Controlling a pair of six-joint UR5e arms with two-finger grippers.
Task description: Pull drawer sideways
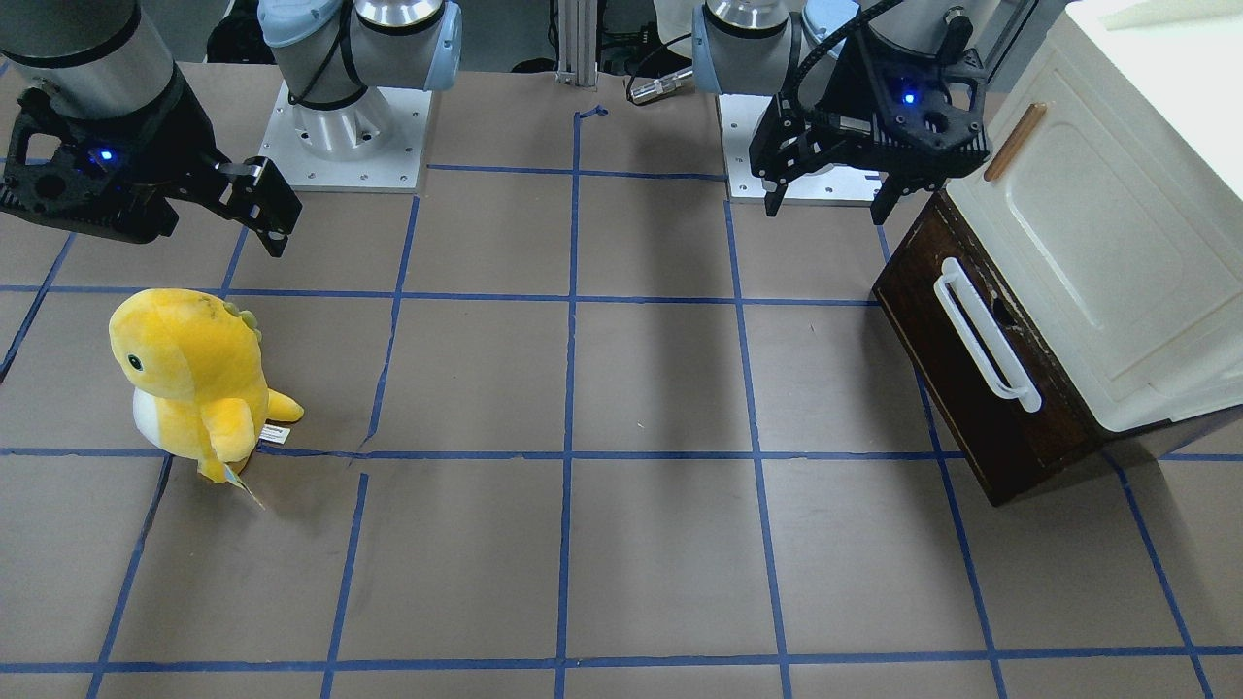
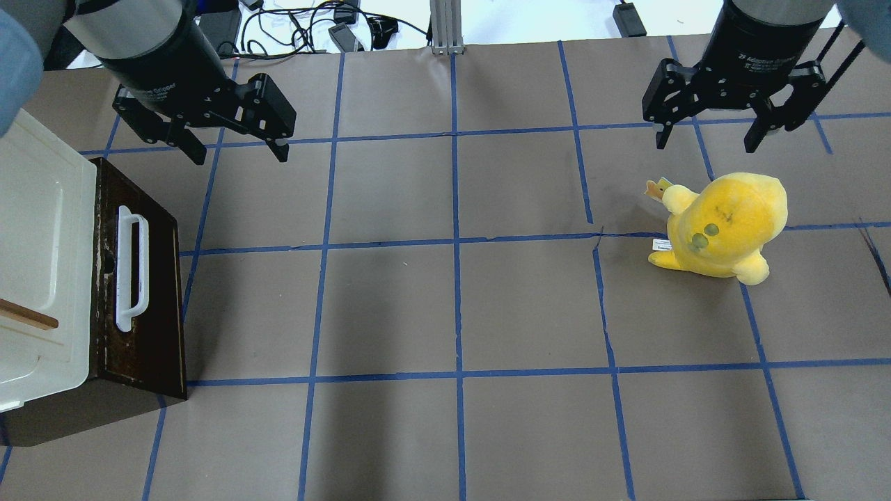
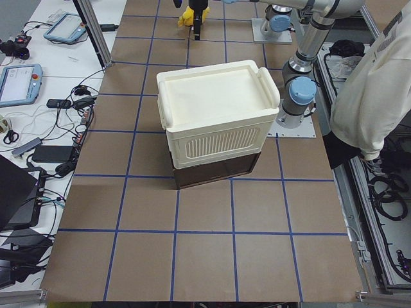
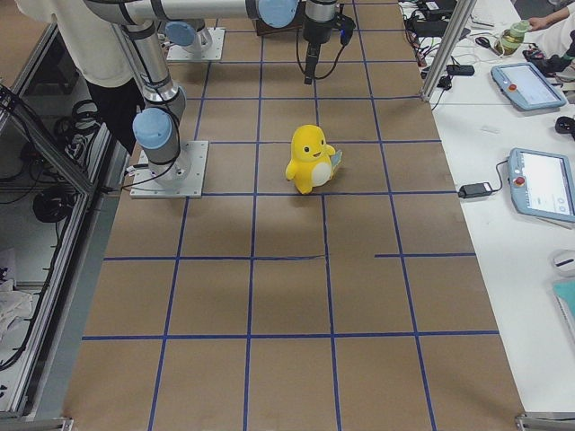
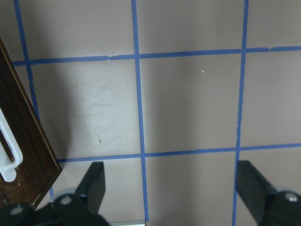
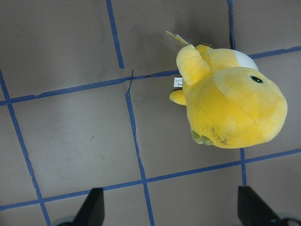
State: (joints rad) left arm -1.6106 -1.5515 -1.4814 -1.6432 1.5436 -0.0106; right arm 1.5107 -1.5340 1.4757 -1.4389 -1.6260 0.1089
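Brown-paper table (image 2: 452, 306), blue-taped grid | drawer (image 2: 159, 292) under cream cabinet (image 2: 42, 229) at my left end, bar handle (image 2: 132, 268) running along its front | my left gripper (image 2: 240, 154) (jaws spread, empty) just beside its corner, the nearer arm | right gripper (image 2: 704, 142) spread, well apart.

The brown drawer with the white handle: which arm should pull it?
Left. The left end effector, open, hangs just beside the dark brown wooden drawer; the right end effector is far across the table, near the yellow plush dinosaur.

"Adaptive Gripper" on right hand (image 2: 704, 145)
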